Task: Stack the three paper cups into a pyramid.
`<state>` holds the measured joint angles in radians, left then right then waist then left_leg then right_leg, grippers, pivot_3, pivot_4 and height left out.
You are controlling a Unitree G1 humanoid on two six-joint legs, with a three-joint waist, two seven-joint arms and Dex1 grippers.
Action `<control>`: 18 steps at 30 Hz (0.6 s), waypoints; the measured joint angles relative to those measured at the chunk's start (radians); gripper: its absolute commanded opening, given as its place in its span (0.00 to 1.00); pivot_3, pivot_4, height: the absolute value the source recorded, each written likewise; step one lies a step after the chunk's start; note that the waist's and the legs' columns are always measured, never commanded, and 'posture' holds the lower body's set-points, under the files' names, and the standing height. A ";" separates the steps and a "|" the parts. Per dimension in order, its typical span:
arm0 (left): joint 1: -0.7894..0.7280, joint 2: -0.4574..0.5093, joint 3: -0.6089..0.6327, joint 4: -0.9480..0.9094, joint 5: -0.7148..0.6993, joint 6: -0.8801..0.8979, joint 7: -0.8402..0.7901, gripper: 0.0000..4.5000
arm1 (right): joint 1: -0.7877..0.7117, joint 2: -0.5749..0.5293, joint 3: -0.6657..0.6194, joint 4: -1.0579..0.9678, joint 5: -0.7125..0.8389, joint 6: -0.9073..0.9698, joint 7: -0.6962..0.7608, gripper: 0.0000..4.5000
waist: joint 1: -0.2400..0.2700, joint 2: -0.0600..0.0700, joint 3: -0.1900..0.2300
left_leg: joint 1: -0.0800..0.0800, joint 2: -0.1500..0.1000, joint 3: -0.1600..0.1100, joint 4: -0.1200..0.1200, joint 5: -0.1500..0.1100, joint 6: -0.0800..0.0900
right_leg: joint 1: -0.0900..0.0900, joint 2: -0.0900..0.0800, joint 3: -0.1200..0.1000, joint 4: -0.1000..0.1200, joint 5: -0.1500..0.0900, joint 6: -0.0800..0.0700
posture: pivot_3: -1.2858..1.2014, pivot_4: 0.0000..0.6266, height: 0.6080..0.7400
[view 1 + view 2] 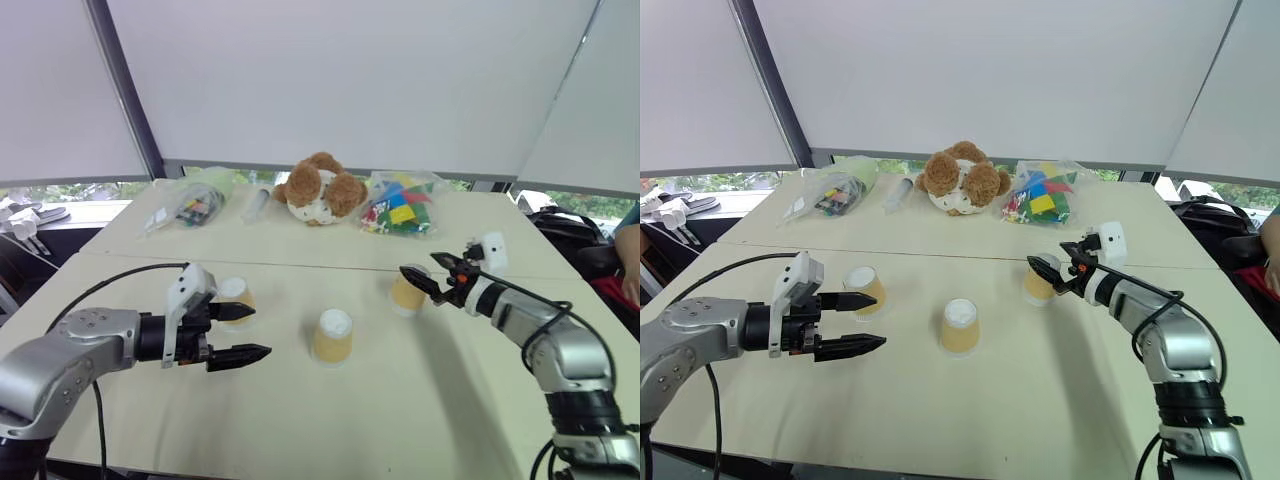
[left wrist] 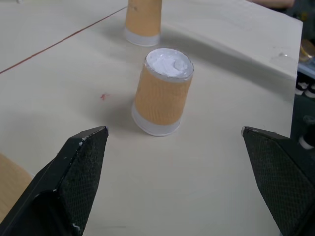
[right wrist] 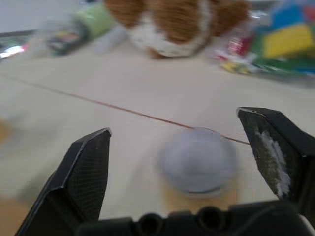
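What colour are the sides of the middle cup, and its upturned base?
Middle cup: tan-orange sides, white base facing up, with a pale band at the rim. Clearest in the left wrist view.

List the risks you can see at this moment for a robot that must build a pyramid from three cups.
1. The right pincer is open right at the right cup; a nudge could tip it.
2. The middle cup and left cup stand far apart, so a top cup has no paired base yet.
3. The open left pincer hangs beside the left cup and could knock it.
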<state>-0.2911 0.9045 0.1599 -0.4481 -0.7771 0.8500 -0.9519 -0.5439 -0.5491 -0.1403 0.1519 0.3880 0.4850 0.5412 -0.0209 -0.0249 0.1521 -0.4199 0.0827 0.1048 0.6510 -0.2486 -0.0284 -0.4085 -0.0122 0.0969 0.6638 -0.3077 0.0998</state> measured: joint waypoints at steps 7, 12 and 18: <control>0.033 -0.001 0.005 -0.033 -0.019 0.018 0.027 1.00 | -0.064 0.046 0.014 0.171 -0.056 -0.127 0.018 0.99 | 0.000 0.000 0.000 | 0.000 0.000 0.000 -0.001 0.001 -0.001 | 0.000 0.000 0.000 0.000 0.000 0.000 | 0.52 0.24 0.99; 0.063 -0.001 0.019 -0.035 -0.020 0.019 0.042 1.00 | -0.065 0.050 0.004 0.182 -0.042 -0.118 0.047 0.99 | 0.001 0.000 0.000 | 0.000 0.000 0.000 0.000 0.001 -0.002 | 0.001 0.000 0.000 0.000 0.000 0.000 | 0.52 0.24 0.99; 0.086 -0.001 0.021 -0.038 -0.020 0.018 0.050 1.00 | -0.017 0.058 -0.033 0.123 -0.017 -0.095 0.033 0.99 | 0.001 0.000 0.000 | 0.000 0.000 0.000 -0.001 0.001 -0.002 | 0.001 0.000 0.000 0.000 0.000 0.000 | 0.52 0.24 0.99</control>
<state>-0.2053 0.9035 0.1808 -0.4861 -0.7968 0.8681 -0.9021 -0.5608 -0.4909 -0.1731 0.2752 0.3714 0.3901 0.5741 -0.0194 -0.0247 0.1523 -0.4195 0.0832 0.1048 0.6502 -0.2474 -0.0304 -0.4080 -0.0122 0.0969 0.6639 -0.3077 0.0999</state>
